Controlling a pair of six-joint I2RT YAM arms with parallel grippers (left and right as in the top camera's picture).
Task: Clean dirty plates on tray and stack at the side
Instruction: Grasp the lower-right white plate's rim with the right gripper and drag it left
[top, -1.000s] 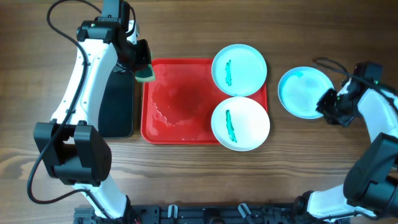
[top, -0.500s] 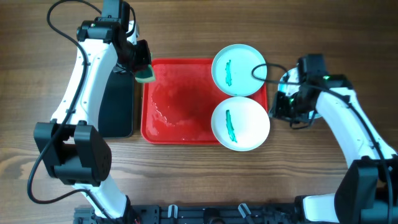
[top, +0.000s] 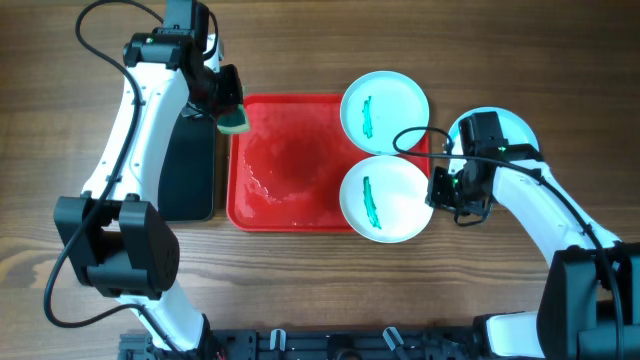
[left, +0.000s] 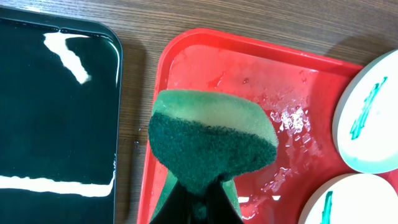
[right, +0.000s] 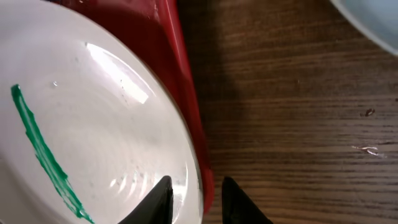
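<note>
The red tray (top: 290, 170) holds two plates at its right end: an upper one (top: 385, 112) and a lower one (top: 386, 198), each with a teal-green smear. A third plate (top: 515, 126) lies on the table to the right, partly hidden under my right arm. My right gripper (top: 437, 190) is open at the lower plate's right edge. In the right wrist view its jaws (right: 196, 190) straddle the plate (right: 93, 124) rim and the tray rim (right: 186, 81). My left gripper (top: 228, 105) is shut on a green sponge (left: 211, 140) above the tray's top-left corner.
A black tray (top: 190, 170) sits on the wood directly left of the red one; it also appears in the left wrist view (left: 56, 112). Water drops glisten on the red tray floor (left: 292, 118). My right arm crosses the side plate.
My right arm has swung left from the side plate to the lower plate's right rim. The left arm and sponge have not moved.
</note>
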